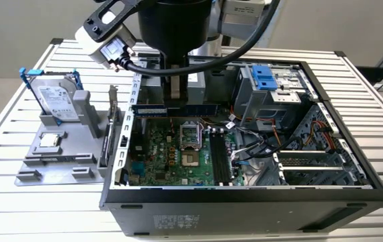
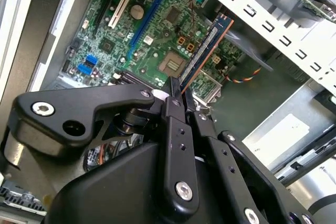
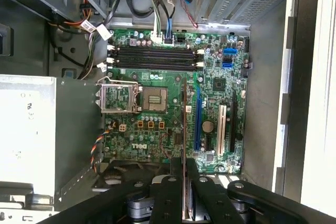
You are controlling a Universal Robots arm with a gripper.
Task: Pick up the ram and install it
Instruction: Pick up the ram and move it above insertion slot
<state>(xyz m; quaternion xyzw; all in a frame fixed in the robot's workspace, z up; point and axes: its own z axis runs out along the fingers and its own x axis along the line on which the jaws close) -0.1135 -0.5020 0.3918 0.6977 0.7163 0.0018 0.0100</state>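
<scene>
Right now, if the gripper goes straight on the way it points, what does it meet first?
Probably the motherboard, near the processor socket; the ram held in the gripper would touch it first. Depth is unclear.

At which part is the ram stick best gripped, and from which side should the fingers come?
Grip the ram at mid-length, on its two flat faces, coming from above, as the gripper does now. The stick is thin and long, so a central pinch likely keeps it level, and its lower long edge is free toward the motherboard.
</scene>
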